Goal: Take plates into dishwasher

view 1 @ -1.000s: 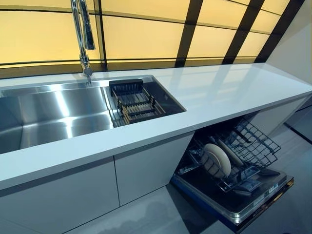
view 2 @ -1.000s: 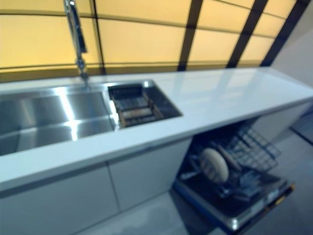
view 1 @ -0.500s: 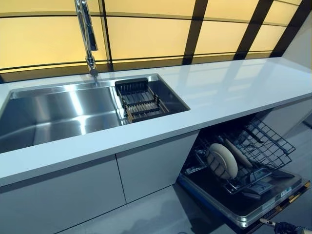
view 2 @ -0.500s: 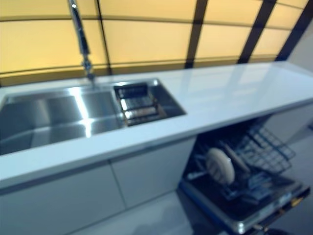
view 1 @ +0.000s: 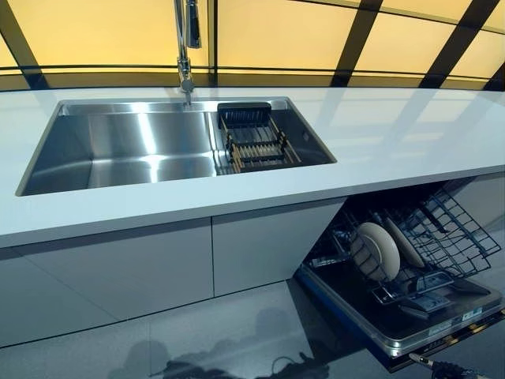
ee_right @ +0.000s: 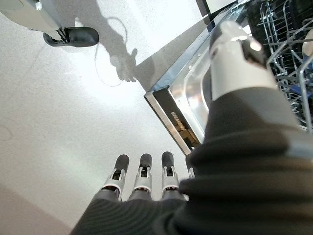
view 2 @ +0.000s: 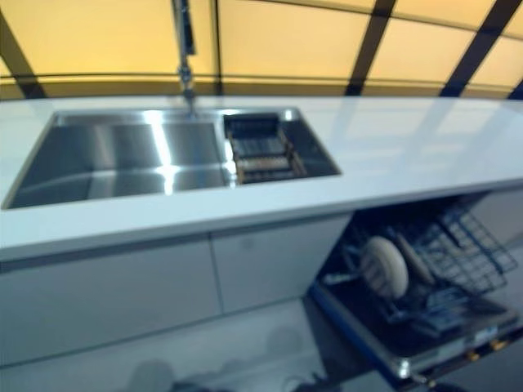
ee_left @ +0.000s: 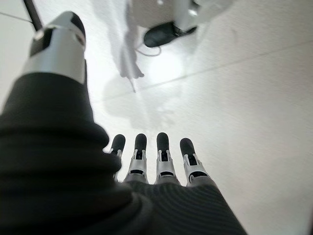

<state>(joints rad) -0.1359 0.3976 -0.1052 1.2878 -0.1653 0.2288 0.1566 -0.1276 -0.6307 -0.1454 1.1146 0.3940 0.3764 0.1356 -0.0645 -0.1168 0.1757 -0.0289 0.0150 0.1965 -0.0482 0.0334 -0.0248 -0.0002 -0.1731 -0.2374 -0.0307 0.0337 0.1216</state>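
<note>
Both hands are seen hanging over bare floor, fingers straight and relaxed, nothing held: the left hand (ee_left: 156,169) in its wrist view, the right hand (ee_right: 142,186) just beside the edge of the open dishwasher door (ee_right: 178,110). Two plates (view 1: 375,251) are already stood upright in the lower rack (view 1: 442,229), pulled out below the worktop's (view 1: 379,158) right end. No further plate is visible on the worktop or in the sink (view 1: 150,146), whose right end holds a slatted drainer (view 1: 254,144). The loading step appears finished or between plates; next, another plate would need to be found.
</note>
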